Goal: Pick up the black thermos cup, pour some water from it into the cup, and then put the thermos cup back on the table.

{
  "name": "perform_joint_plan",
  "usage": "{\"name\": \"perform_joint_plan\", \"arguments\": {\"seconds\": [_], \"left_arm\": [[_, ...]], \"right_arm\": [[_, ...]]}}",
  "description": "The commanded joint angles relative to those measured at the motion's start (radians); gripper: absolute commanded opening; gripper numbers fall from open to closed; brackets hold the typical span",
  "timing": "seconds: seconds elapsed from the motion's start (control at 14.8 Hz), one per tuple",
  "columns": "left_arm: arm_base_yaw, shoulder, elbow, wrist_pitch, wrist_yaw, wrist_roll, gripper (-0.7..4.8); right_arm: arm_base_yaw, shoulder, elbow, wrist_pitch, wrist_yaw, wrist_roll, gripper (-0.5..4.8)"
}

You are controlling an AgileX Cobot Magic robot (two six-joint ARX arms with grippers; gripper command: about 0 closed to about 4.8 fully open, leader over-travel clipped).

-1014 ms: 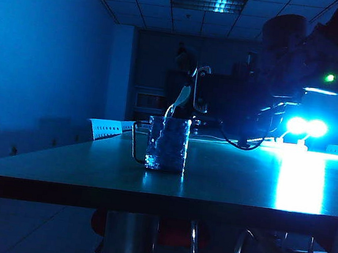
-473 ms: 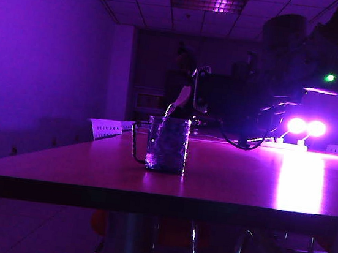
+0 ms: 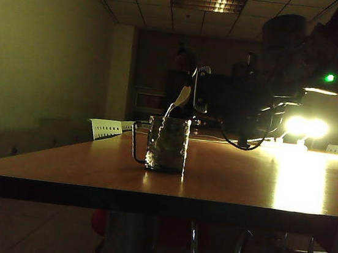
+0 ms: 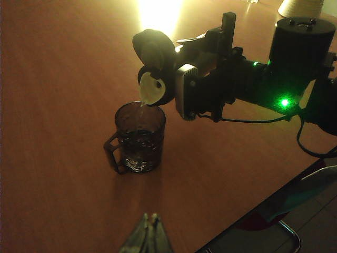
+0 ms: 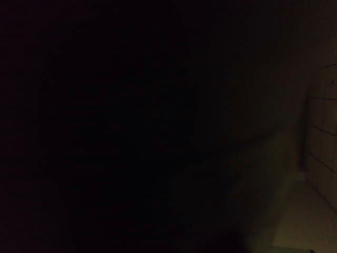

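Your right gripper (image 4: 181, 79) clamps the black thermos cup (image 4: 155, 66) tipped near level, its spout over the cup (image 4: 139, 137) on the table (image 4: 63, 79), while your left gripper (image 4: 149, 235), fingers pressed together, hangs well back, so righting falls to the right arm.

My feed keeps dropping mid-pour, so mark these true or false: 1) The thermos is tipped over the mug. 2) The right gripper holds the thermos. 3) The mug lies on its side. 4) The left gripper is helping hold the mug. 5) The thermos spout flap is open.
1) True: the black thermos cup is tilted, spout over the cup.
2) True: the right gripper is clamped on it.
3) False: it stands upright on the table, with water inside.
4) False: the left gripper is shut, apart from the mug.
5) True: the pale flap hangs open.
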Motion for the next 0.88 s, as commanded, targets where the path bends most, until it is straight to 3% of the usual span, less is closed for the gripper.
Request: {"name": "perform_joint_plan", "arguments": {"seconds": [0.07,0.88], "left_arm": [[-0.001,-0.001,0.006,0.014,0.005,0.008,-0.08],[-0.001,-0.001,0.006,0.014,0.005,0.007,-0.08]], "right_arm": [[0.000,-0.023,0.014,0.078,0.001,-0.002,0.81],[0.000,-0.023,0.014,0.071,0.001,-0.024,0.81]]}}
